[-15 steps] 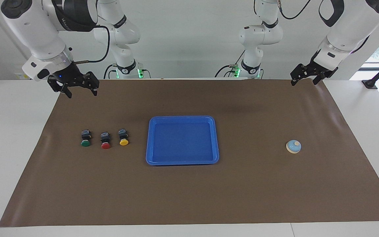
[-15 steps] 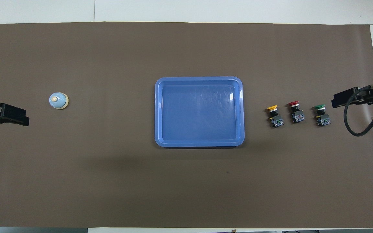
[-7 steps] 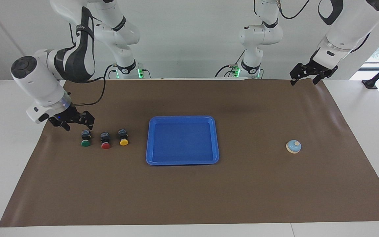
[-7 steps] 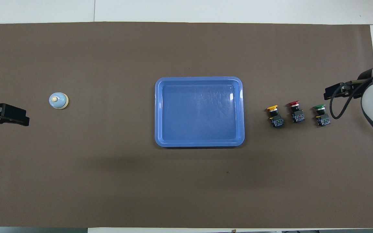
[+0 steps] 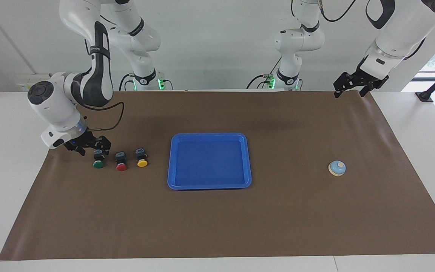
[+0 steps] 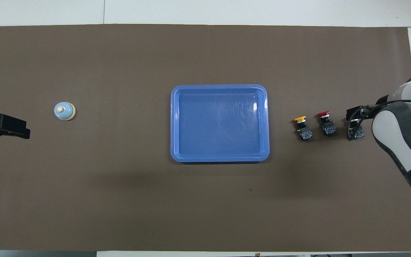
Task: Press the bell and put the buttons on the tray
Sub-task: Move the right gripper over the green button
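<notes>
Three buttons lie in a row on the brown mat toward the right arm's end: green (image 5: 97, 164), red (image 5: 121, 166) and yellow (image 5: 142, 163). My right gripper (image 5: 93, 149) is open and low over the green button's black body (image 6: 357, 134), and it hides the green cap in the overhead view. I cannot tell whether it touches the button. The blue tray (image 5: 209, 135) sits empty mid-table. The bell (image 5: 337, 168), light blue with a cream knob, stands toward the left arm's end. My left gripper (image 5: 349, 92) waits open, raised over the mat's edge by the robots.
The brown mat (image 5: 217, 219) covers most of the white table. A black cable loops from the right wrist above the mat beside the green button. Nothing else lies on the mat.
The right arm has swung down from high over the mat's corner to just above the green button. The left arm, the bell, the tray and the buttons have stayed put.
</notes>
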